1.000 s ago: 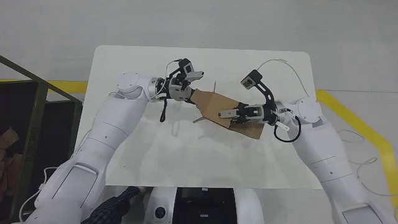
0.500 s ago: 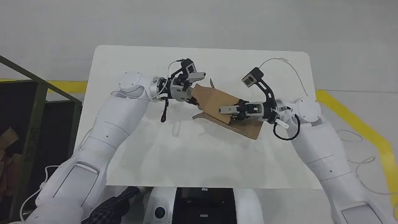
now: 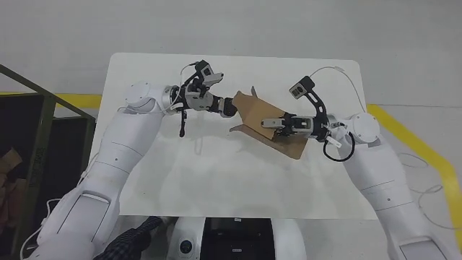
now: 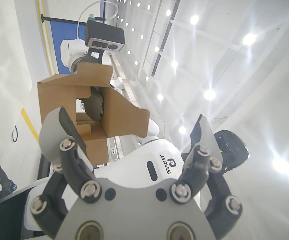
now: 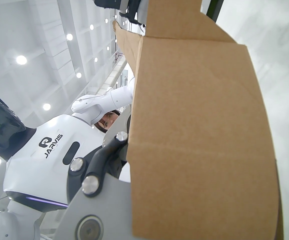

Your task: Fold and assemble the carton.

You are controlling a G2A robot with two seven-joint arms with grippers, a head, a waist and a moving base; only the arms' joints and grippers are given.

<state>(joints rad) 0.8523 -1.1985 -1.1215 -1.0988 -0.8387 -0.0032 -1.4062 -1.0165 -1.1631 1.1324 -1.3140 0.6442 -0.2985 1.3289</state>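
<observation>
Above table (image 3: 216,180), right gripper (image 3: 271,123) seemingly grips carton (image 3: 254,110) (left gripper (image 4: 131,113) spread)

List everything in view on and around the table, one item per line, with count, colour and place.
carton: one, brown, partly folded, over the table's middle between both arms.
table: one, white, in front of the robot.
floor line: yellow, comes out from behind the table on both sides.
frame: one, dark green, on the floor to the table's left, with cardboard scraps inside.
left hand: one, black and grey, open, at the carton's left end.
right hand: one, black and grey, shut on the carton's right part.
</observation>
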